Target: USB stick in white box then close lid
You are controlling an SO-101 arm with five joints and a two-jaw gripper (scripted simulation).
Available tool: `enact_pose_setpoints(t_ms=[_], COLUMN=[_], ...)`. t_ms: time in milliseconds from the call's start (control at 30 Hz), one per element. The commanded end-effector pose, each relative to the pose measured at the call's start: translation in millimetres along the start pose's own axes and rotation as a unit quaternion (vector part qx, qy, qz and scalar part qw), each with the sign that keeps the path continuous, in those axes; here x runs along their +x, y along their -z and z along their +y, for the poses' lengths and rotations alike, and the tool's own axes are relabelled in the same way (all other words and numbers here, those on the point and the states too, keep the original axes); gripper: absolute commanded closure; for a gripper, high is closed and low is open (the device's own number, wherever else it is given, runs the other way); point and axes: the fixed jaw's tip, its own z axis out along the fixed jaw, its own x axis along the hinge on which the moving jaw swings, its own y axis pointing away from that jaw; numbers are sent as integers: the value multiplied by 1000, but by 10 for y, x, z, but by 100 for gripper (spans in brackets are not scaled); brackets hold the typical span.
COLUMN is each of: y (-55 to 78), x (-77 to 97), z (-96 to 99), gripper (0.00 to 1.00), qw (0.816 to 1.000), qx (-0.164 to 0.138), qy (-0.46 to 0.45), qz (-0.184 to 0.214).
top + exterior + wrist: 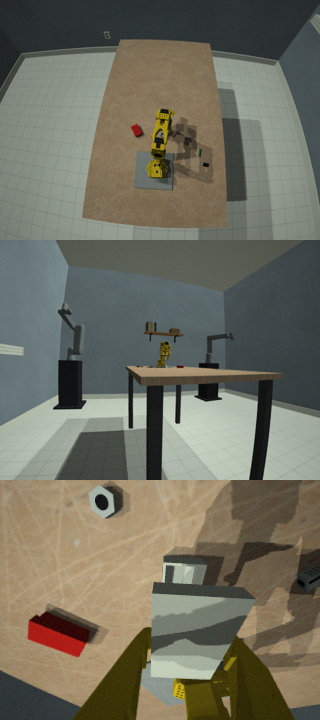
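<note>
In the wrist view my gripper [192, 647] is shut on the white box's lid, a pale grey plate with the open box beyond its far end. The lid hangs well above the wooden table top. In the exterior view the yellow arm [164, 353] stands folded upright on the table. From above, the arm [160, 136] hides most of the lid. I see the white box and its lid in the wrist view.
A red block [59, 632] lies left of the gripper, also in the overhead view [136, 130]. A grey hex nut [102, 501] lies farther out. A dark bolt [310, 577] lies to the right. A green piece [199, 152] and a black piece [205, 164] lie right of the base.
</note>
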Motion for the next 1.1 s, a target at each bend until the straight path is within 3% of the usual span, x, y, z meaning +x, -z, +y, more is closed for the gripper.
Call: enact_pose_setpoints(t_ms=[0,433,1067], y=[-14,-14,-14], x=[11,9,104], z=[-5,56,687], gripper=[78,78,78], qw=[1000,1000,1000], qx=[-1,-1,-1], qy=[-4,-4,-4], qz=[-1,-1,1])
